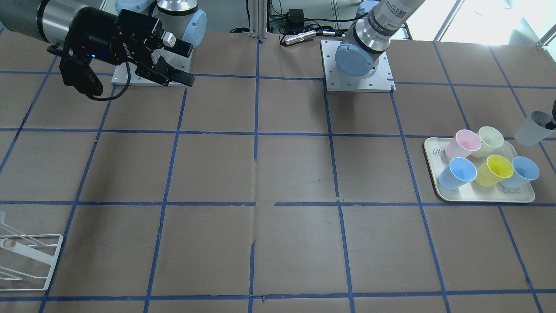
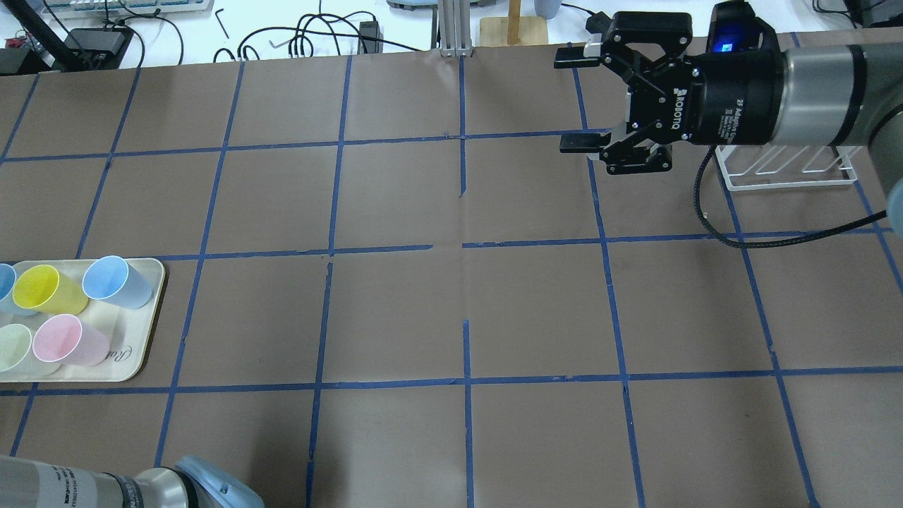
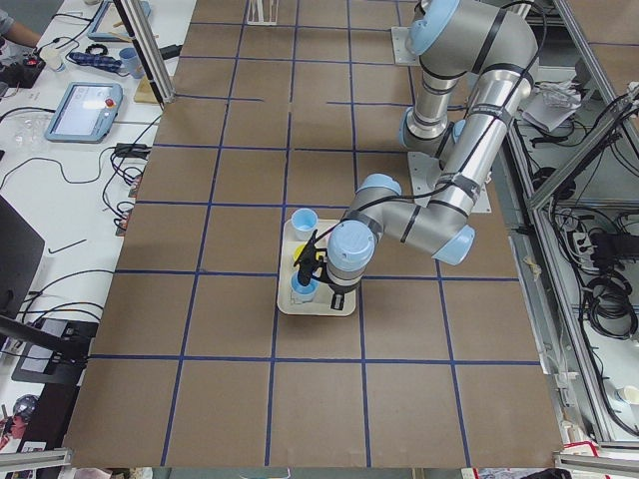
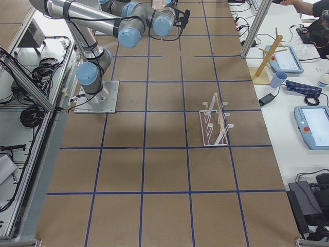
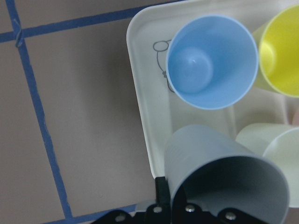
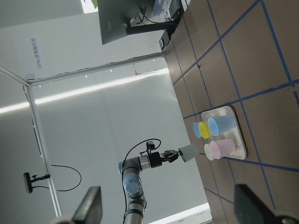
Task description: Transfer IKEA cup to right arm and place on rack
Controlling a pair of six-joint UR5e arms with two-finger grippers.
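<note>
The pale grey IKEA cup (image 1: 531, 129) hangs tilted in the air just beyond the cream tray's (image 1: 478, 196) corner. My left gripper (image 1: 552, 118) is shut on its rim at the view's right edge. In the left wrist view the cup (image 5: 224, 172) fills the lower right, above the tray (image 5: 147, 121). The right wrist view shows it from afar (image 6: 189, 151). My right gripper (image 2: 573, 100) is open and empty, held high over the table; it also shows in the front view (image 1: 184, 63). The white wire rack (image 2: 783, 169) stands at the far right of the table, also in the front view (image 1: 30, 256).
The tray holds a pink cup (image 1: 464, 144), a pale green cup (image 1: 490, 141), a yellow cup (image 1: 495, 169) and two blue cups (image 1: 458, 172). The right arm's black cable (image 2: 776, 240) loops over the table. Blue tape lines grid the brown tabletop.
</note>
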